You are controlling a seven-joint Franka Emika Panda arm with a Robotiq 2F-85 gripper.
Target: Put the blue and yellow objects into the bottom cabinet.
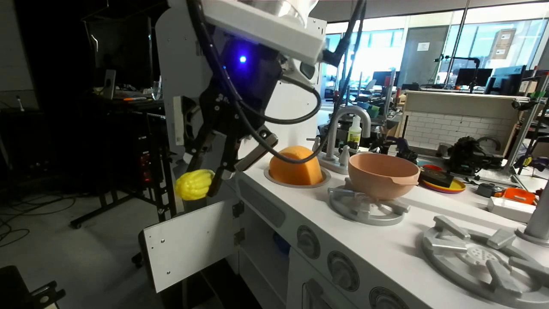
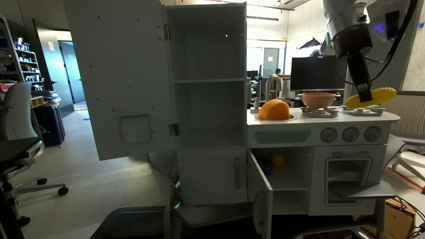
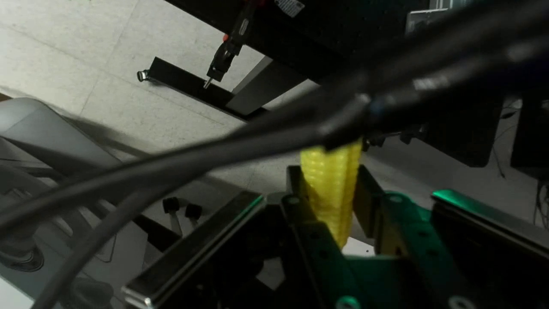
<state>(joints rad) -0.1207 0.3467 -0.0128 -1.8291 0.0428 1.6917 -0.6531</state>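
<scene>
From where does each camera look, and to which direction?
An exterior view: raised, looking along the flat white countertop; black two-fingered gripper shows.
An exterior view: opposite the low white cabinet, facing it; arm, gripper upper right.
Wrist view: behind gripper, looking past its fingers and bumpy yellow object to floor.
Both exterior views share the orange dome and round peach bowl.

Beyond the back edge of the flat white worktop [image 1: 386, 253], wide glass windows [image 1: 381, 51] glare; below its front edge, the low boxy white cabinet [image 2: 295, 176] lies in shadow. The wrist view is dim, a thick black cable [image 3: 257, 148] blurred.
</scene>
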